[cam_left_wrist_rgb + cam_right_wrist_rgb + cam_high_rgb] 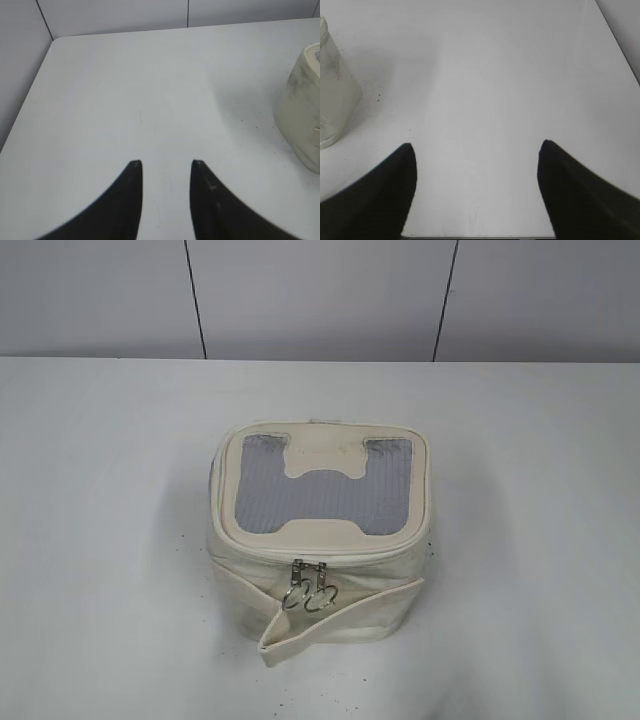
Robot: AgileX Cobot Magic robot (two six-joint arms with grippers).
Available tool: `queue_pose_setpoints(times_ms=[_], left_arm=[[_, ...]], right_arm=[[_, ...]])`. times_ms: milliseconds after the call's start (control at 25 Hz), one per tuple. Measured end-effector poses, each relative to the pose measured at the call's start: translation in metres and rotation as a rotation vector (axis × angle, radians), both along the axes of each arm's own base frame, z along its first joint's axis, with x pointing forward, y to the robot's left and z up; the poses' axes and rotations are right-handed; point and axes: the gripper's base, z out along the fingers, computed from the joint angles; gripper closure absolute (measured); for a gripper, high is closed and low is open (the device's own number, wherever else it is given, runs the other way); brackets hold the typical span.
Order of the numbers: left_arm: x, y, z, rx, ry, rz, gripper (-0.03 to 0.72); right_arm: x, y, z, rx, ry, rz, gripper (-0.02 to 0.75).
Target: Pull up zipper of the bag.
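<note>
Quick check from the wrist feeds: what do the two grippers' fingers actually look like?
Both the left gripper and the right gripper show two plain matte black fingers that curve and taper to blunt tips. No markings, cables or pads show. Neither arm appears in the exterior view.
</note>
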Motion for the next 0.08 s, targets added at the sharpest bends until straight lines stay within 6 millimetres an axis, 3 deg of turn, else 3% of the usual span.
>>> queue_pose_setpoints(times_ms=[80], left_arm=[[0.0000, 0.0000, 0.0000, 0.000, 0.000, 0.000, 0.433]], right_arm=[[0.0000, 0.0000, 0.0000, 0.000, 0.000, 0.000, 0.151]])
